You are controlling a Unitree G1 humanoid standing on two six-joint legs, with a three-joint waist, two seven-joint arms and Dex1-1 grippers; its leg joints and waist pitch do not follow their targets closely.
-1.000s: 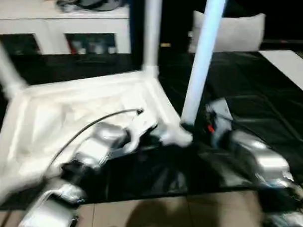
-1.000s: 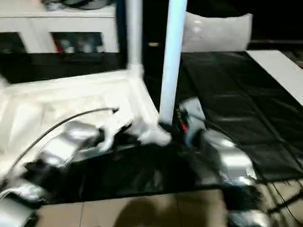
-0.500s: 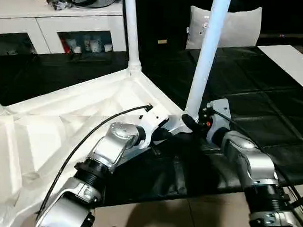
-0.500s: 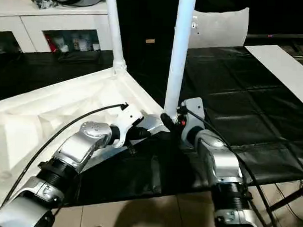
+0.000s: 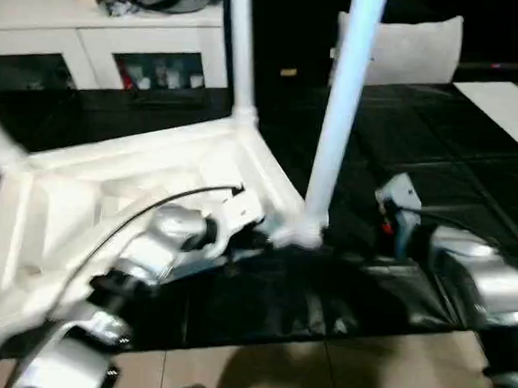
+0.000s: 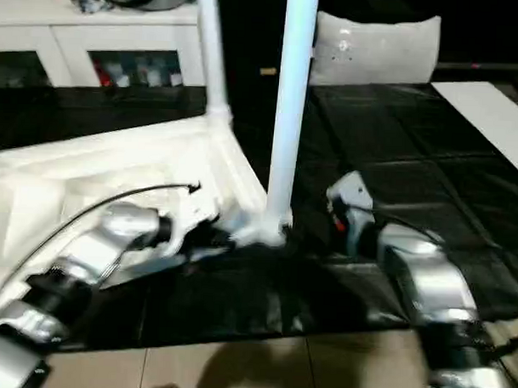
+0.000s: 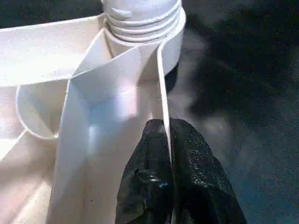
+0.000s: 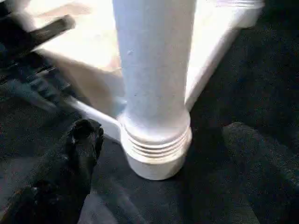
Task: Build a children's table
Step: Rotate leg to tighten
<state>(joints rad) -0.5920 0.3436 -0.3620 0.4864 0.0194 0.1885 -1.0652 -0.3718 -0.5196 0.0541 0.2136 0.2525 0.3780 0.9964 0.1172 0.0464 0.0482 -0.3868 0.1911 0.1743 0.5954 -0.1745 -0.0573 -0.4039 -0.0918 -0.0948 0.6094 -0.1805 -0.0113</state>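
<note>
Table top (image 5: 115, 185) upside down on floor mat (image 5: 430, 157), legs upright in both far corners (image 5: 242, 53) and near-right corner (image 5: 334, 120). Left claw (image 7: 167, 154) pinches rim beside near-right socket; right claw (image 8: 159, 154) straddles that leg's base. Cabinet (image 5: 103, 35) behind, cushion (image 5: 417, 50) behind right.

Upturned white table top (image 5: 115, 180) — three upright legs (image 5: 343, 112) — on black mat (image 5: 413, 157).

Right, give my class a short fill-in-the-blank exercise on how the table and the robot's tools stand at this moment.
1. The table top lies with its ribbed underside facing ____.
2. The left tool is shut on the top's thin ____.
3. The fingers of the right tool stand ____, one on each side of the nearest leg.
4. The floor mat under the table is ____ in colour.

Missing words: up; rim; open; black
</note>
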